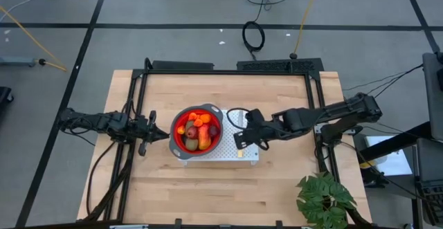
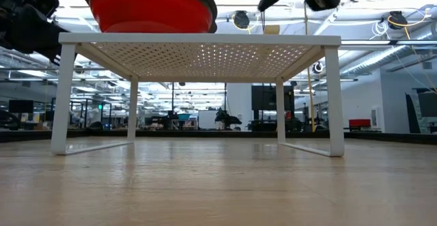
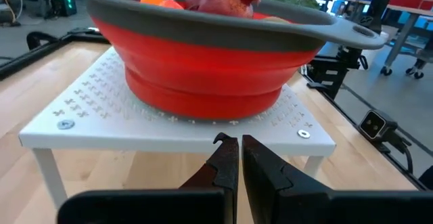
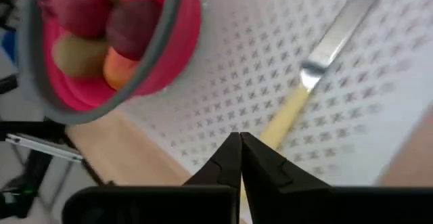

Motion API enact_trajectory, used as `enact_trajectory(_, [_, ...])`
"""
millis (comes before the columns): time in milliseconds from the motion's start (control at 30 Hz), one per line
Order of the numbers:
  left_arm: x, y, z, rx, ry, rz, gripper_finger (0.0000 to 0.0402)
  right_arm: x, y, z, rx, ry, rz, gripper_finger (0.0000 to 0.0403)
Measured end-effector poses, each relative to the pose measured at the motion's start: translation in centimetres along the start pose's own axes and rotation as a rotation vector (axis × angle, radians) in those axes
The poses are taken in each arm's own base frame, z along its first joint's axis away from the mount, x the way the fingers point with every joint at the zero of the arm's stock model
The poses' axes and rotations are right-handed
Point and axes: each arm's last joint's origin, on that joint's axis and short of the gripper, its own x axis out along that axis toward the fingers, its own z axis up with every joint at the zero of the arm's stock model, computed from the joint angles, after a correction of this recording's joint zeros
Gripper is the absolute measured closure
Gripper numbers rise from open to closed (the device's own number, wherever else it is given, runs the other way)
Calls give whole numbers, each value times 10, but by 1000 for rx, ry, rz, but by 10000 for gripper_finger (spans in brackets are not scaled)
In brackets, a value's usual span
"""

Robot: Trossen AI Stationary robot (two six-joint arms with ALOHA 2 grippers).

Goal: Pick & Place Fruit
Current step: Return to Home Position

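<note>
- Fruit (image 1: 196, 131): all piled in the red bowl (image 3: 203, 61), on the left half of the white shelf (image 1: 225, 154), mid-table.
- Knife (image 4: 298, 99) lies flat on the shelf, right of the bowl and apart from it.
- My right claw (image 4: 239, 141) hangs over the knife, pinched to a sliver, holding nothing.
- My left claw (image 3: 237, 143) hangs at about shelf-top height, just left of the shelf edge, likewise pinched and empty.
- Step, as I judge it: placing looks done and heading home is in hand.
- Next: lift the right claw first, then draw it right, clear of rim and knife.
- Room: bare table (image 1: 208, 194) near and far. Plant (image 1: 324, 198) at the near right corner, likely off my path.
</note>
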Motion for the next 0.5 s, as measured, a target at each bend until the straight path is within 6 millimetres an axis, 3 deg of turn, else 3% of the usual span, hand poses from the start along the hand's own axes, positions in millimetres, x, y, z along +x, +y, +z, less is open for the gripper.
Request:
enact_trajectory(300, [0,1,-7,-92,74,24,382,-40,-2,-7,-274,-163,30,402])
enact_trajectory(500, [0,1,-8,-76,78,20,382,-69,-14,-10,-422,-212,62,402])
